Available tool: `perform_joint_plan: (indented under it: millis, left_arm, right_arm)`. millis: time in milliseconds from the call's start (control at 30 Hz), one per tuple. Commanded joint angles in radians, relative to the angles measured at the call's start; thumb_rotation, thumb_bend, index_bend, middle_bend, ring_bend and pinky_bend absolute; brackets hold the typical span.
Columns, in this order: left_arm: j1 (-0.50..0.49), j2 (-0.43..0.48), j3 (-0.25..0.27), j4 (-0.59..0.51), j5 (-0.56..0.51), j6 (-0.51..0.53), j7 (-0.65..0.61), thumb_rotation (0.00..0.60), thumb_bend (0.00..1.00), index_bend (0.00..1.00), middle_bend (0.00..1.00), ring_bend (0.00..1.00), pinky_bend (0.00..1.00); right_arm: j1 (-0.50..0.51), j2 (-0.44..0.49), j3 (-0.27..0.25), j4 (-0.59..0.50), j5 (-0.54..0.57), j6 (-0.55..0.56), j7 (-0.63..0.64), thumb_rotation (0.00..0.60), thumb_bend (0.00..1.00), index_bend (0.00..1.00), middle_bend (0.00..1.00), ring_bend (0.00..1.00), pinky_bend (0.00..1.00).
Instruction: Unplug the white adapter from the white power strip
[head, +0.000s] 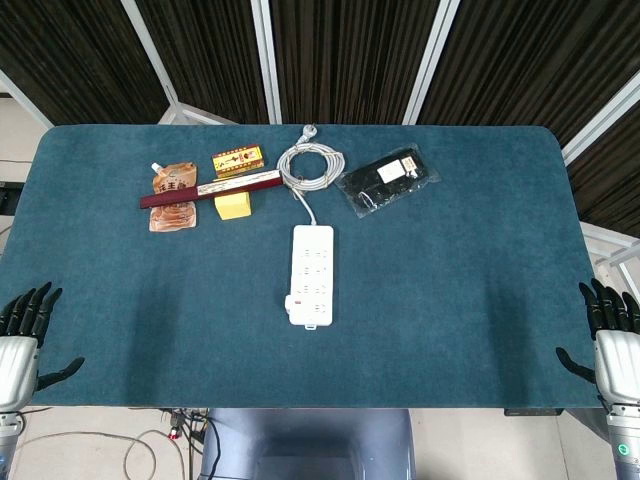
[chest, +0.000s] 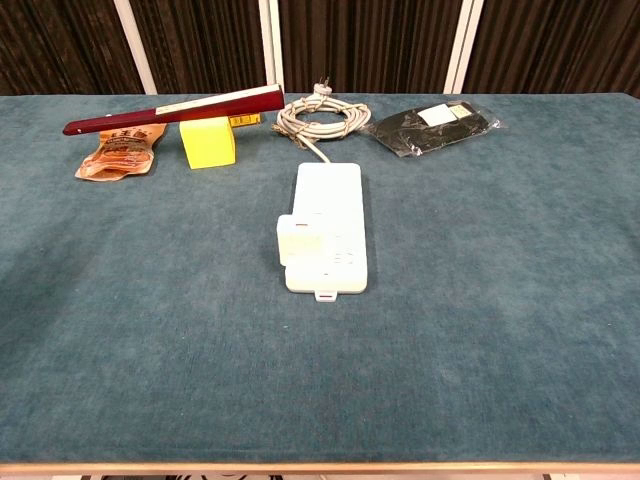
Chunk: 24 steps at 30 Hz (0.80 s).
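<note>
The white power strip (head: 312, 272) (chest: 328, 226) lies flat at the middle of the teal table, its long side pointing away from me. A white adapter (head: 296, 301) (chest: 302, 240) is plugged into its near left corner and stands up from it. The strip's cord is coiled (head: 311, 165) (chest: 319, 119) behind it. My left hand (head: 22, 335) hangs off the table's near left edge, fingers spread, holding nothing. My right hand (head: 610, 332) hangs off the near right edge, fingers also spread and empty. Neither hand shows in the chest view.
At the back left lie a dark red flat stick (head: 211, 189) (chest: 172, 111), a yellow block (head: 235, 205) (chest: 208, 141), an orange snack pouch (head: 172, 198) (chest: 119, 152) and a printed box (head: 236, 161). A black plastic bag (head: 388, 181) (chest: 435, 127) lies at the back right.
</note>
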<state>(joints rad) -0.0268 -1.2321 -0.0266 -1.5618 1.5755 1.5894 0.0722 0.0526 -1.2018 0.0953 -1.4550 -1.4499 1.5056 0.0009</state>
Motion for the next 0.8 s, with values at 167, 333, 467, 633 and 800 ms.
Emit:
perform_joint_plan:
  millis: [167,333,467,633,800]
  left_arm:
    - [-0.005,-0.001,0.004,0.007,-0.005,-0.017,0.004,0.600,0.00,0.00,0.00,0.00,0.08]
    - [-0.005,-0.003,0.008,-0.002,0.006,-0.012,0.013,0.600,0.00,0.00,0.00,0.00,0.08]
    - [-0.007,-0.007,0.009,-0.007,0.011,-0.012,0.021,0.600,0.00,0.00,0.00,0.00,0.08]
    - [-0.009,-0.011,0.009,-0.001,0.002,-0.022,0.025,0.600,0.00,0.00,0.00,0.00,0.08]
    - [-0.010,-0.014,0.011,0.008,-0.007,-0.032,0.025,0.600,0.00,0.00,0.00,0.00,0.08]
  right_arm:
    - [0.000,-0.001,0.001,-0.002,0.002,0.000,-0.003,0.600,0.27,0.00,0.00,0.00,0.00]
    - [0.002,0.000,-0.005,-0.005,-0.009,-0.003,0.008,0.600,0.27,0.00,0.00,0.00,0.00]
    - [0.002,0.000,-0.007,-0.006,-0.020,0.002,0.013,0.600,0.27,0.00,0.00,0.00,0.00]
    - [0.004,0.000,-0.012,-0.004,-0.035,0.004,0.025,0.600,0.27,0.00,0.00,0.00,0.00]
    - [0.012,-0.009,-0.018,0.006,-0.058,0.005,0.028,0.600,0.27,0.00,0.00,0.00,0.00]
